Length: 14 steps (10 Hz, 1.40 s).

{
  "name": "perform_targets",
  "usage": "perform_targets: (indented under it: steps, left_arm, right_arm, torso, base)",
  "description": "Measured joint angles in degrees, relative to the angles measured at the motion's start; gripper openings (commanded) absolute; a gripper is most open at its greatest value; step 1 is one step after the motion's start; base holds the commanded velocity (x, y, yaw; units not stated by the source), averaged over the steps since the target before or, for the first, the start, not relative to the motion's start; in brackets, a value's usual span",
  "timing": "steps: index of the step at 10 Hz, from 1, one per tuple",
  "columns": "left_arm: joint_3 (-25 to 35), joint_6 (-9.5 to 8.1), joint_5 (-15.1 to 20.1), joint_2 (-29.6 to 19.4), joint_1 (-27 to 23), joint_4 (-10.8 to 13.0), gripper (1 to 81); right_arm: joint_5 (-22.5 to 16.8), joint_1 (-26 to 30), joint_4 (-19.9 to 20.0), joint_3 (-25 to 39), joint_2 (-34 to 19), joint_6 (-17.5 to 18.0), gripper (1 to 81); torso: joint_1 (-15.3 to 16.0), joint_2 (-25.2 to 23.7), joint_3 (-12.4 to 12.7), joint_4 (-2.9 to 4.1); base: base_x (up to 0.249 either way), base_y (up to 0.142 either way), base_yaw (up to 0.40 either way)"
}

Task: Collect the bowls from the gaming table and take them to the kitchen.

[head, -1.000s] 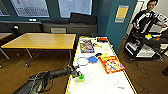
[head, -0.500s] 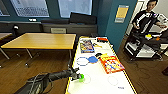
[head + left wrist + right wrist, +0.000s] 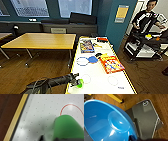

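Note:
The gaming table [image 3: 100, 85] is long and white-topped, with board-game boxes [image 3: 86, 46] on it. My left gripper [image 3: 76, 81] reaches in over the table's near left edge and is shut on a bright green bowl [image 3: 80, 83]. That green bowl [image 3: 67, 127] hangs just above the dotted white top beside a red circle [image 3: 71, 110]. A flat blue disc is marked mid-table next to a printed ring. A blue bowl [image 3: 107, 121] is held close to the right wrist camera, over the wooden floor.
A wide wooden table [image 3: 42, 41] stands to the left, with brown floor [image 3: 50, 67] between it and the gaming table. At the right, a person [image 3: 147, 17] stands behind a dark cart [image 3: 147, 42]. My dark base [image 3: 145, 120] sits below the right arm.
The left arm has drawn the green bowl a little nearer to me along the table's left edge. The boxes on the table have stayed put.

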Motion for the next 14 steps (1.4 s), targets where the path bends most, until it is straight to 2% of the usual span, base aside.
perform_targets:
  steps: [1, 3, 6, 8, 11, 14]
  left_arm:
    - [0.44, -0.68, -0.39, -0.02, 0.17, 1.00, 1.0]
    - [2.65, 0.17, 0.00, -0.84, 0.28, 1.74, 1.0]
    - [10.20, 0.26, 1.05, -5.01, 0.43, 1.93, 1.0]
    - [17.91, 0.26, 1.44, -9.07, -0.93, 1.93, 1.0]
    - [34.15, 0.28, 0.96, -17.88, -5.12, 1.96, 1.0]
    - [44.65, 0.39, 1.49, -33.49, -4.05, 2.29, 1.0]
  right_arm:
    - [-0.33, 0.29, -0.02, 0.00, 0.02, 0.00, 1.0]
    - [-0.89, 0.55, -0.02, 0.00, 0.02, 0.02, 1.0]
    - [-1.11, 0.79, -0.02, -0.02, 0.05, 0.04, 1.0]
    - [-1.60, 0.79, -0.02, -0.02, 0.02, 0.11, 1.0]
    - [-2.60, 0.77, -0.04, -1.87, -0.04, 0.44, 1.0]
    - [-2.82, 0.35, -0.06, -2.80, 0.11, 0.45, 1.0]
  torso:
    - [0.00, -0.02, 0.00, 0.00]
    - [0.00, 0.00, 0.00, 0.00]
    - [0.00, 0.00, 0.00, 0.00]
    - [0.00, 0.00, 0.00, 0.00]
    - [0.00, 0.00, 0.00, 0.00]
    - [0.00, 0.00, 0.00, 0.00]
  base:
    - [0.000, 0.000, 0.000]
    - [0.000, 0.000, 0.000]
    - [0.000, 0.000, 0.000]
    - [0.000, 0.000, 0.000]
    - [0.000, 0.000, 0.000]
    - [0.000, 0.000, 0.000]
